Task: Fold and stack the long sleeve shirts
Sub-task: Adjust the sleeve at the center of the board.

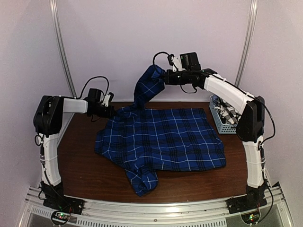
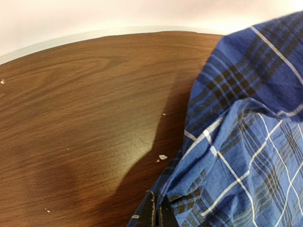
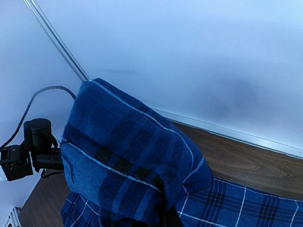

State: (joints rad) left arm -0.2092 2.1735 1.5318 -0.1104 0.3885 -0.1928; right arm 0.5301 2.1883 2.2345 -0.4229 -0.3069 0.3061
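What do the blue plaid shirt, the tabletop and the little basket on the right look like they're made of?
The blue plaid shirt: woven cloth, likely cotton; matte, it creases and drapes softly. The tabletop: wood or wood-look laminate; dark brown grain with a slight sheen. The basket: probably moulded plastic; pale, stiff slotted walls.

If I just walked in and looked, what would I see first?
A big blue plaid shirt is spread across the middle of the brown table. The right arm holds one sleeve up in the air at the back with its jaws shut, and the left arm pinches the shirt's left edge. A small grey basket with checked cloth sits on the right.
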